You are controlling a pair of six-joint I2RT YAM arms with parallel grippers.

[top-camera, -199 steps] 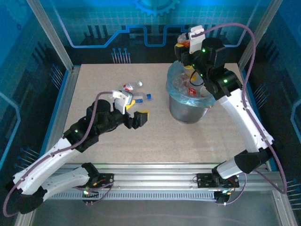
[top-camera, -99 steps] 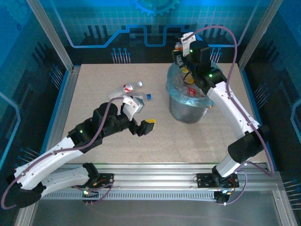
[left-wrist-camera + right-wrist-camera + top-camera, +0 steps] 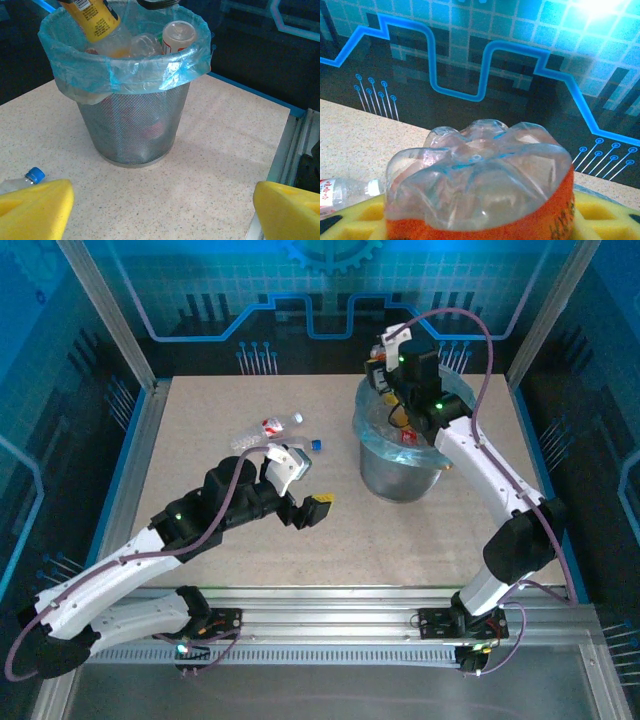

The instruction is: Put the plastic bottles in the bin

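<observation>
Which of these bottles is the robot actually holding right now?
The orange-labelled bottle, clamped in the right gripper over the bin. The others sit inside the bin or lie on the table, like the red-labelled one.

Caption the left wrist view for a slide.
Open left pincer faces the bag-lined bin full of bottles; a blue-capped bottle lies nearby.

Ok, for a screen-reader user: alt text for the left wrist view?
Grey mesh bin with blue bag, bottles reaching its rim, on a speckled table. Open left gripper, yellow fingertips at the bottom corners; a blue-capped bottle lies lower left.
</observation>
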